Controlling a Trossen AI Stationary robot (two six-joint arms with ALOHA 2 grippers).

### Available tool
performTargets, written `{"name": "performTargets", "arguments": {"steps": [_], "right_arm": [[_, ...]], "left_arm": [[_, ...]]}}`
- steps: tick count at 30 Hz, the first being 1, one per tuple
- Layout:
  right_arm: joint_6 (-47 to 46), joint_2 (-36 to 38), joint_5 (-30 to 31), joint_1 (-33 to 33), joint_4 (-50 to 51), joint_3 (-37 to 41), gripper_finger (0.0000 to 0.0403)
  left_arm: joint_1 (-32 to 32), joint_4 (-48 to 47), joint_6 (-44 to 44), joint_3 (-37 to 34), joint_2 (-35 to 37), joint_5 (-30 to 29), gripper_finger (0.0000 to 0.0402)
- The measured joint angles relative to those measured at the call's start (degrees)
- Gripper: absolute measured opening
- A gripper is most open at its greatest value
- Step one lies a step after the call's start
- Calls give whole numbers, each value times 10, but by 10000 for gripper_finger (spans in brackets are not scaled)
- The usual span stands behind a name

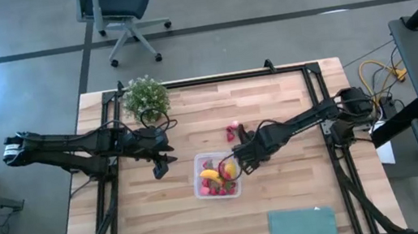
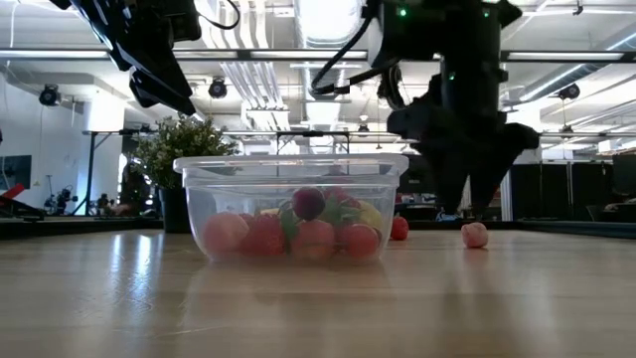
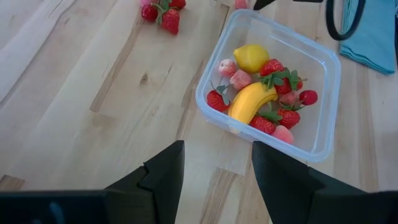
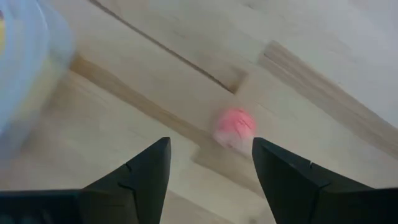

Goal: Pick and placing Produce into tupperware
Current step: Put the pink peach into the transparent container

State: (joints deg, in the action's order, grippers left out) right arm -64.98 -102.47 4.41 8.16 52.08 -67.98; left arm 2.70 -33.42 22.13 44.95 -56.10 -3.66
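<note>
Clear squarish plastic container with rounded corners (image 1: 217,177), set near the middle of the pale wooden butcher-block table (image 1: 287,204), already loaded with a yellow toy banana (image 3: 250,101), a small yellow lemon (image 3: 250,57) and a heap of little red and pink berries (image 3: 281,116). Outside it, on the bare wood just beyond its far corner, a small cluster of loose red strawberries (image 1: 233,131), apart from the container wall. Nearer at hand, one pink round berry (image 4: 234,129) lying alone on the boards, framed between the spread dark fingers of the right gripper (image 1: 242,164); nothing clasped there, jaws released, poised close by the container's right edge. Left gripper (image 1: 160,167) likewise parted and empty, hung above the table just left of the container, pointed toward it. Farther out, a bushy green potted plant (image 1: 145,98) at the table's far left corner, and a flat teal rectangular cloth (image 1: 302,227) lying near the front edge, well apart from the container. Beyond the table, a grey office chair (image 1: 120,6) on the floor.
</note>
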Motion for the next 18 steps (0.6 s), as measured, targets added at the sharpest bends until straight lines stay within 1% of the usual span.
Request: {"name": "performTargets", "arguments": {"steps": [2,10,18], "right_arm": [[-3,4,-1,-4,-15,11,219],[-14,12,6,-9,-18,52,219],[-6,12,2,-18,-75,80,219]], "left_arm": [[0,0,0,0,0,0,173],[0,-1,0,0,0,-1,173],[-1,0,1,0,0,-3,173]]}}
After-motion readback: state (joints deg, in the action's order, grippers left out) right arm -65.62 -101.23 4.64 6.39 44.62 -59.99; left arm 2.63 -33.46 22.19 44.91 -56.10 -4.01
